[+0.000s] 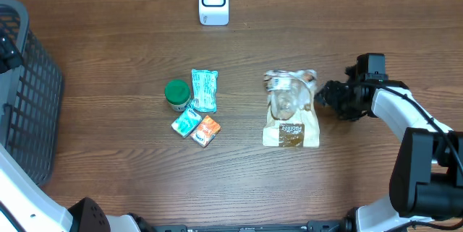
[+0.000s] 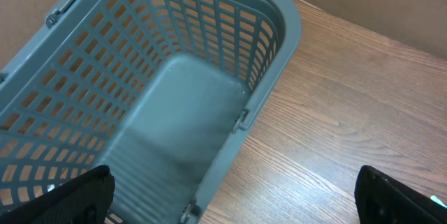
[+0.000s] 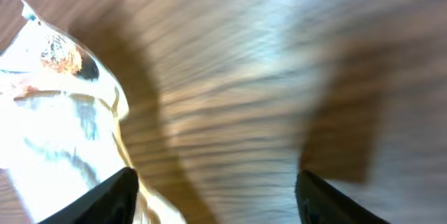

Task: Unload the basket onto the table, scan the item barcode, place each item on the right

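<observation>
Bag (image 1: pixel 291 109) lies flat on the desk (image 1: pixel 347 181), well short of the scanner (image 1: pixel 213 1) at the far edge, so I judge its barcode not yet scanned. My right pincer (image 1: pixel 323 100) sits just beside the bag's right edge, released, probably lined up for a pick. Its wrist view shows mostly bare wood between the fingers (image 3: pixel 105 196), which the overhead view cannot show. My left pincer (image 2: pixel 230 203) hangs spread wide over the basket (image 2: pixel 181 112).
</observation>
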### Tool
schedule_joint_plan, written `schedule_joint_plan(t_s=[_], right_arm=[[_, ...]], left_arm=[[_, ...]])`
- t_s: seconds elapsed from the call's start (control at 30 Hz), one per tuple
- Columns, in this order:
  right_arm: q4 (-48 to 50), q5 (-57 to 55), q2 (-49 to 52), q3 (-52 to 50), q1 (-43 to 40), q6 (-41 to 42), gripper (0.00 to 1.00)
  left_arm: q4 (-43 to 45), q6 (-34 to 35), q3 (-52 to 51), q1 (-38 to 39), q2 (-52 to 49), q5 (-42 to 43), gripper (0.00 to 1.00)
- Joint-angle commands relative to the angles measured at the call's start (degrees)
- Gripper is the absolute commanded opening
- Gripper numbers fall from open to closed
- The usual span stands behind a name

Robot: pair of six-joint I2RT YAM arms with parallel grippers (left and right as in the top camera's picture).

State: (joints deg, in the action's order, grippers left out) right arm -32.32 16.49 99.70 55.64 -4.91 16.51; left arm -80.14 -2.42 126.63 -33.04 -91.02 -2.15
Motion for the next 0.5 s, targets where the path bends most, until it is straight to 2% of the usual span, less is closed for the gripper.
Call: schedule_joint_plan(t_s=[0.0,0.1,0.23,0.37,0.47], right_arm=[[1.1,5.2,0.1,0.0,1.8,-3.5,0.74],[1.7,6.8,0.1,0.5,2.2,-3.9,0.77],[0.2,11.0,0.2,3.4,1.6,-8.7,0.83],[-5.7,12.0,1.8,9.3,1.5,-15.0,0.90],[-11.3,13.3,5.6,15.1,1.5,-20.0,0.92]], left_arm=[[0.2,1.0,-0.3,0.0,0.3,0.5,1.00],[0.2,1.0,-0.3,0.0,0.3,0.5,0.99],[0.2,0.9,-0.3,0.0,0.3,0.5,0.99],[0.2,1.0,-0.3,0.0,0.3,0.5,1.00],[0.2,1.0,-0.3,0.0,0.3,0.5,1.00]])
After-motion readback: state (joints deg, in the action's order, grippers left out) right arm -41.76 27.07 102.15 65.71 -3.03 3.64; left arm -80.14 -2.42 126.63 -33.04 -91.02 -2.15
